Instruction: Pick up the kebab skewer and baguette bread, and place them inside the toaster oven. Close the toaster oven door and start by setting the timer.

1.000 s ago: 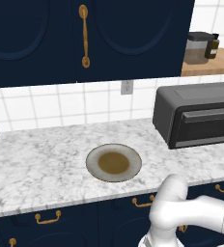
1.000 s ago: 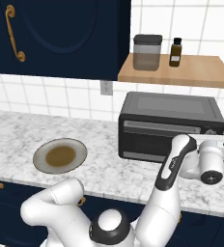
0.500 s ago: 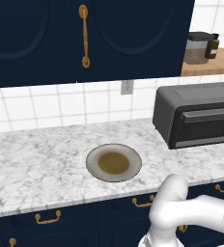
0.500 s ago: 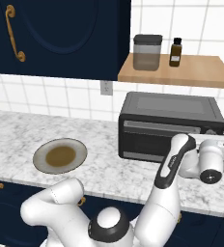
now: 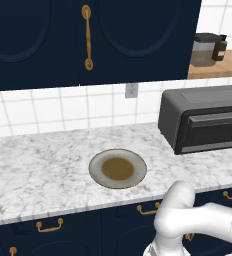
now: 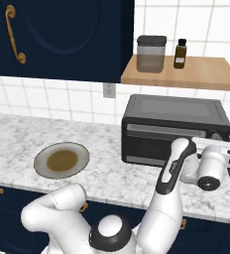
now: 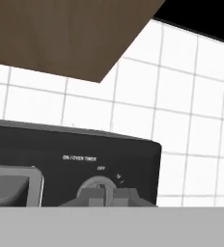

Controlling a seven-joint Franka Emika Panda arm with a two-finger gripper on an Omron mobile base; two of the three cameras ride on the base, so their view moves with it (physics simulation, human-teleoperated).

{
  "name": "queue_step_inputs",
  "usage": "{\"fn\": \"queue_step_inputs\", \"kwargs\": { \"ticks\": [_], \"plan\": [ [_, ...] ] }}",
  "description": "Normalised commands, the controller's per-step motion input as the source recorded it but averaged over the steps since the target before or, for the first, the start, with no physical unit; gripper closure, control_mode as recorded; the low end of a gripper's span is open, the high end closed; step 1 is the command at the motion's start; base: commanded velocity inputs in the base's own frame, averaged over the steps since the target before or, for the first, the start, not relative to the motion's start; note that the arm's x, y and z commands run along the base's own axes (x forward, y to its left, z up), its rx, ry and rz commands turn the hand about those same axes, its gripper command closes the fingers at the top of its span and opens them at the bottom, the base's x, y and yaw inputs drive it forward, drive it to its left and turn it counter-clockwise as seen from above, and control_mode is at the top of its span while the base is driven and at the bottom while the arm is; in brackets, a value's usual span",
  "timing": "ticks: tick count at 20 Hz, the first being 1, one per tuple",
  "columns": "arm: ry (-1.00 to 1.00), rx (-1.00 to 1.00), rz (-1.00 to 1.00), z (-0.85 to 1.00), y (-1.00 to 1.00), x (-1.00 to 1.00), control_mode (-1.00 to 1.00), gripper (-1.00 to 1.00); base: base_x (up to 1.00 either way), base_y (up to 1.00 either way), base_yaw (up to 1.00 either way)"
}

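So the toaster oven (image 6: 174, 129) was the anchor for everything here: big dark box sitting on the marble counter (image 5: 43, 165), right under the wooden shelf (image 6: 186, 72) with a canister (image 6: 151, 53) and a little brown bottle (image 6: 180, 53) on it. Its door (image 6: 164, 141) was up and closed, which I'd guess means the loading part was already over with, though the window was too dark for me to make out any skewer or bread inside. Well to the left of the oven sat a round plate (image 5: 118, 168) with nothing on it but a brownish centre.

The arm was reaching to the oven's right end, where the controls are. From the hand's own angle the gripper (image 7: 108, 195) had its tips pinched together right at the timer knob (image 7: 98, 185), under the "on / oven timer" label, and looked clamped on it. Makes sense to me, since turning that dial is the only step left.
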Motion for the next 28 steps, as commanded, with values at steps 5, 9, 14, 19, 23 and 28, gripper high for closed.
{"fn": "queue_step_inputs", "kwargs": {
  "ticks": [5, 9, 14, 19, 23, 28],
  "plan": [
    [-0.15, 0.05, -0.09, 0.00, 0.28, 0.40, -1.00, 1.00, 0.00, 0.00, 0.00],
    [-0.16, 0.03, 0.00, 0.00, 0.30, 0.46, -1.00, 1.00, 0.00, 0.00, 0.00],
    [-0.03, 0.01, 0.00, 0.00, 0.30, 0.41, -1.00, 1.00, 0.00, 0.00, 0.00],
    [0.00, 0.00, 0.00, 0.00, 0.14, 0.48, -1.00, 1.00, 0.00, 0.00, 0.00],
    [0.00, -0.01, 0.00, 0.00, 0.02, 0.33, -1.00, 1.00, 0.00, 0.00, 0.00],
    [0.00, -0.05, -0.01, -0.06, 0.18, 0.37, -1.00, 1.00, 0.00, 0.00, 0.00]
  ]
}}
